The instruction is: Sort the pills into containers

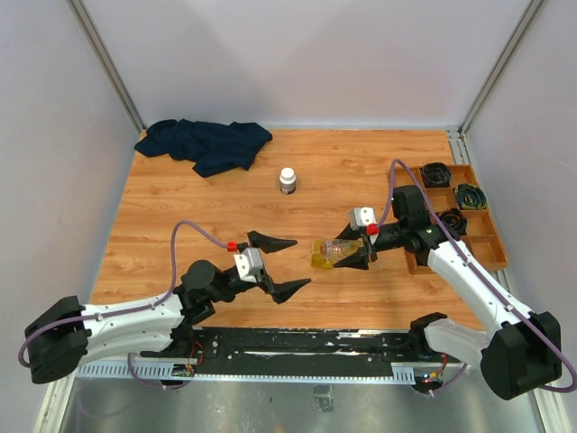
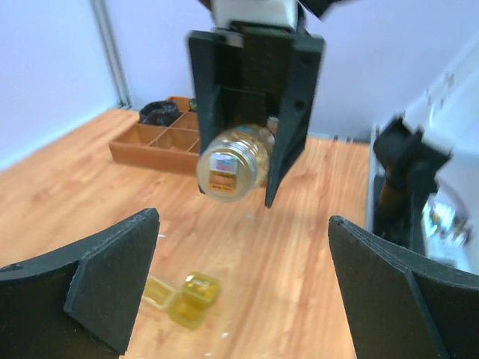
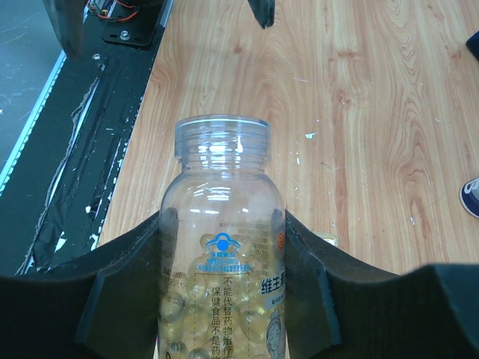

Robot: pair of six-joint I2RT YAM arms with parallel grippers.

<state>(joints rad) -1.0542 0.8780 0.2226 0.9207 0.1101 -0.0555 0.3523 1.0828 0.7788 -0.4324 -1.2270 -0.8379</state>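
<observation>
My right gripper (image 1: 350,254) is shut on a clear cylindrical vial (image 1: 335,250) that holds yellow softgel pills. The vial is capped and lies on its side above the table, with its mouth toward the left arm. The right wrist view shows its clear cap (image 3: 221,138) and its printed label between my fingers (image 3: 127,292). Below it, the small yellow translucent case (image 1: 319,262) lies open on the wood, and it also shows in the left wrist view (image 2: 187,299). My left gripper (image 1: 300,263) is open and empty. It faces the vial (image 2: 232,166) from a short distance.
A white-capped bottle (image 1: 288,180) stands at mid-table. A dark blue cloth (image 1: 206,144) lies at the back left. A brown wooden compartment tray (image 1: 494,245) with dark round items sits at the right edge. Black rails run along the near edge.
</observation>
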